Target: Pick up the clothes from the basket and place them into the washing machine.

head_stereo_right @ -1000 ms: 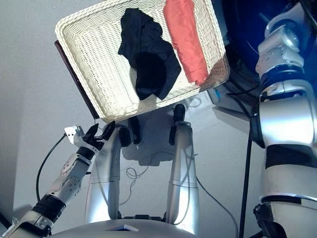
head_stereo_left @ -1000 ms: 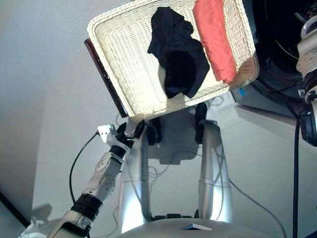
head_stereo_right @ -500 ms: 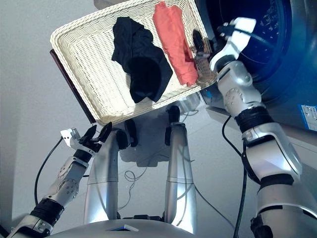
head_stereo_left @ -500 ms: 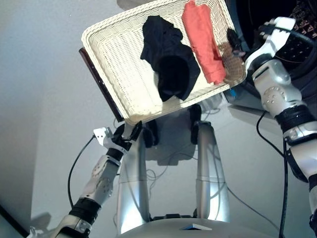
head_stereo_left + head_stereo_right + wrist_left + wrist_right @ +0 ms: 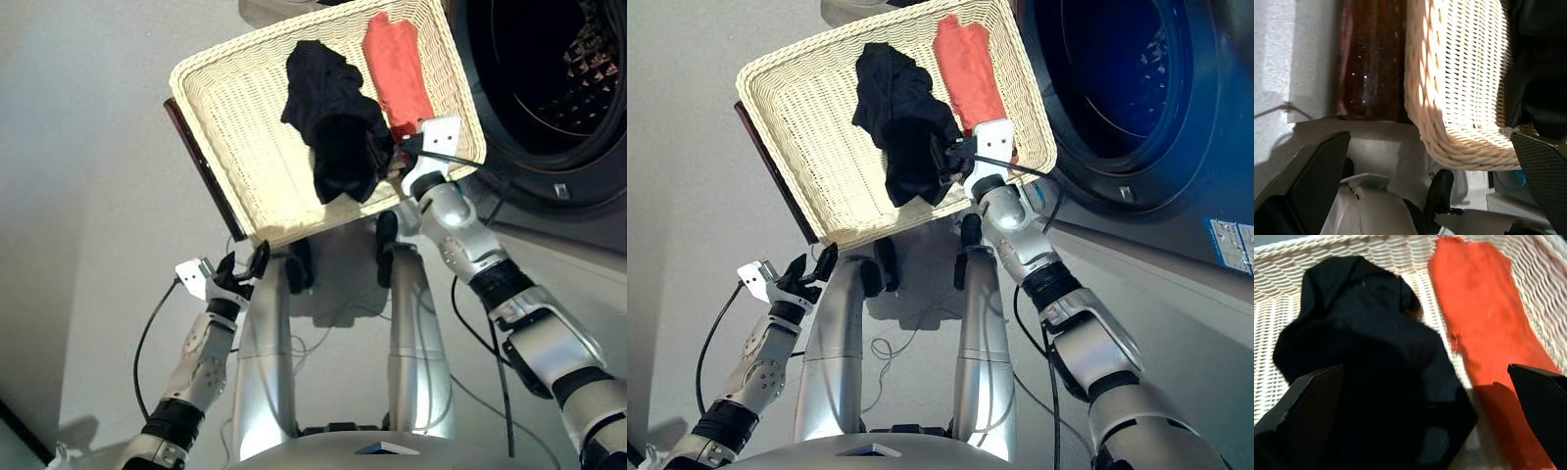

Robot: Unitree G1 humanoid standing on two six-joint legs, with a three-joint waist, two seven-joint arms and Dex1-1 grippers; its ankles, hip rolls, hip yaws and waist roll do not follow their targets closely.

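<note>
Grey floor runs under everything, with the washing machine (image 5: pixel 549 98) on the robot's right, its drum hole dark and open. Beside it the basket (image 5: pixel 225 108) sits on a dark stand, holding the black garment (image 5: pixel 333 127) in the middle and the coral garment (image 5: pixel 397 69) toward the machine side, both lying lengthwise front to back; no navy piece shows. The right gripper (image 5: pixel 387 152) hangs over the basket's near edge, its fingers (image 5: pixel 1308 401) spread wide, the black garment directly ahead between them and the coral one off to the side. The left gripper (image 5: pixel 245 266), also spread and empty, hovers below the basket's near corner, clearly closer to the robot than the right one.
</note>
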